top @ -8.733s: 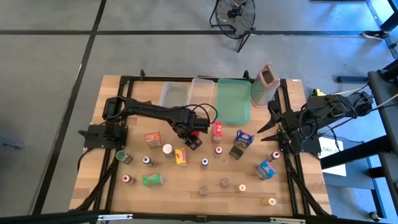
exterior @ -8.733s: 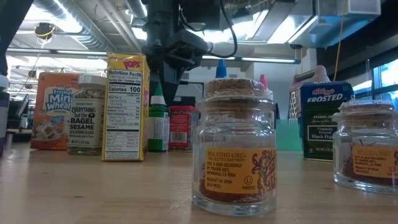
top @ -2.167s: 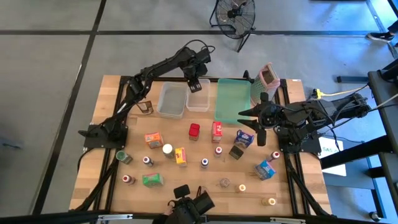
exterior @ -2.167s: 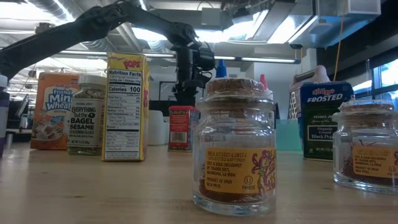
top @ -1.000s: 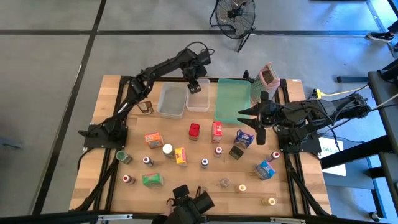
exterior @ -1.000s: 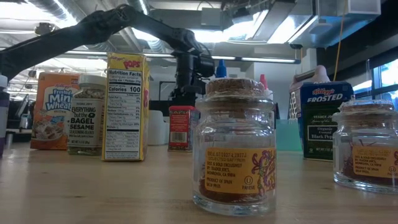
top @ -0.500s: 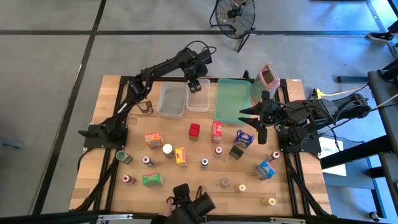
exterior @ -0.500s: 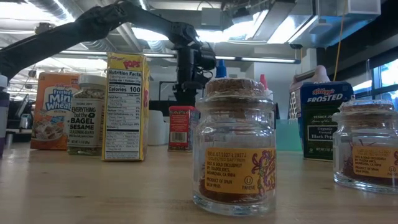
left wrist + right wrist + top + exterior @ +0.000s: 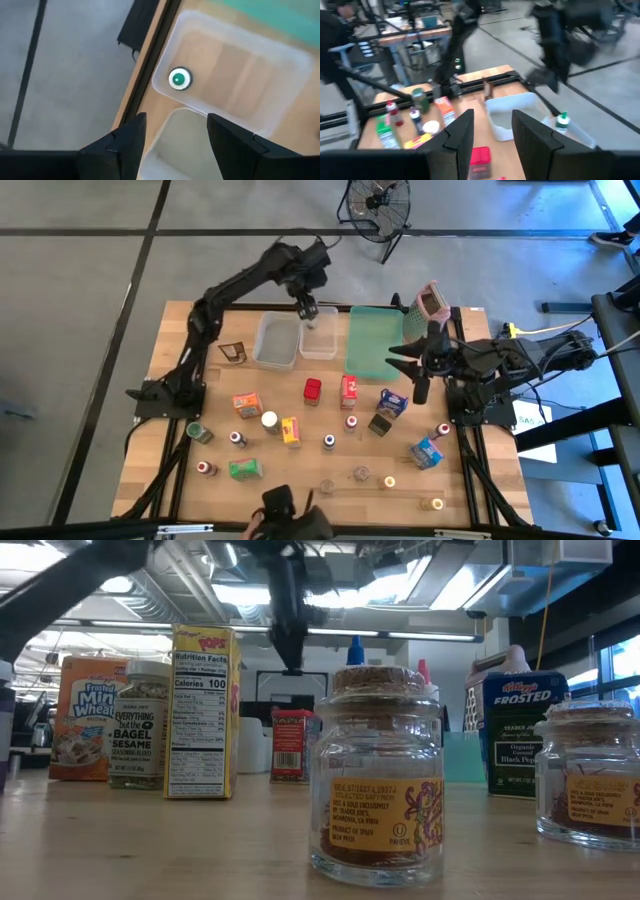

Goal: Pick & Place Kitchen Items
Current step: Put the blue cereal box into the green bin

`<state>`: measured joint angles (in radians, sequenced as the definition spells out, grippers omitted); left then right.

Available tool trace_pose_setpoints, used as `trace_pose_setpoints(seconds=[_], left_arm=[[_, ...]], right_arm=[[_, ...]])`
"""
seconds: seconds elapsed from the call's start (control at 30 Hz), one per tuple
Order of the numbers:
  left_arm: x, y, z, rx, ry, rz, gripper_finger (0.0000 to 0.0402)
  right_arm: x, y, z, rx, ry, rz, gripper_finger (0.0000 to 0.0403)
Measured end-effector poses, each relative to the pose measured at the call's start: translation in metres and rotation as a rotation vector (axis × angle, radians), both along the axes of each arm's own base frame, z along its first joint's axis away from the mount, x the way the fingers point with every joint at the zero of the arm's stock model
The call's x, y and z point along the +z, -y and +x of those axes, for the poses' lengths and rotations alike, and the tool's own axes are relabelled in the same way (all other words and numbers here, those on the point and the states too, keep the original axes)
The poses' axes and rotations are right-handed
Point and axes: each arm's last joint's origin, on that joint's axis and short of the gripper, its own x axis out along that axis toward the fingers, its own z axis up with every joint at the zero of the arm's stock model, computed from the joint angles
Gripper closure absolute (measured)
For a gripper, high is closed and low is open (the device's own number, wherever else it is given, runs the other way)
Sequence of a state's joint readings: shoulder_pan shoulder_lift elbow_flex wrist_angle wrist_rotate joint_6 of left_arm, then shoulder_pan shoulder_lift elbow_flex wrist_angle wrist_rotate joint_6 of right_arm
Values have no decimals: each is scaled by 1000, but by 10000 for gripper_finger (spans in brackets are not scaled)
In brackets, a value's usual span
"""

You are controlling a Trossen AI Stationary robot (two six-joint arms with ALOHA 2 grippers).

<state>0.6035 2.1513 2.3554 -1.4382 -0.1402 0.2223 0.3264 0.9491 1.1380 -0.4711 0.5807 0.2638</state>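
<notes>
One bottle is binned; nearly all the kitchen items are left out.

High view: the left hand (image 9: 309, 308) is held above the clear tubs (image 9: 278, 340), the right hand (image 9: 418, 360) over the green tray (image 9: 375, 345), and the groceries (image 9: 312, 392) are scattered nearer on the tabletop (image 9: 300, 480).
Left wrist view: a green-capped bottle (image 9: 179, 79) is seen upright in a tub, the fingers parted and empty.
Right wrist view: nothing is held between the parted fingers.
</notes>
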Motion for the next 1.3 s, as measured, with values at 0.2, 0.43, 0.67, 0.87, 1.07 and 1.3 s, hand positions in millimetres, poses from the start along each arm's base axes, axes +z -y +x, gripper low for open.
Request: trace_pose_setpoints(seconds=[0.2, 0.43, 0.67, 0.87, 1.07, 1.3], left_arm=[[54, 31, -31, -26, 128, -28, 196], [106, 72, -68, -44, 263, 12, 196], [132, 117, -91, -56, 359, 6, 196], [141, 152, -101, -24, 439, -44, 196], [147, 191, -100, -20, 535, 27, 196], [153, 235, -97, 12, 618, 122, 196]], right_arm=[[4, 3, -9, -18, -8, 57, 229], [11, 6, -26, -1, -207, 170, 168], [-7, 5, -36, 60, -529, 236, 159], [-23, 5, -39, 5, -747, 239, 159], [-34, 1, -26, -22, -856, 206, 159], [-51, -10, 0, -12, -991, 239, 159]])
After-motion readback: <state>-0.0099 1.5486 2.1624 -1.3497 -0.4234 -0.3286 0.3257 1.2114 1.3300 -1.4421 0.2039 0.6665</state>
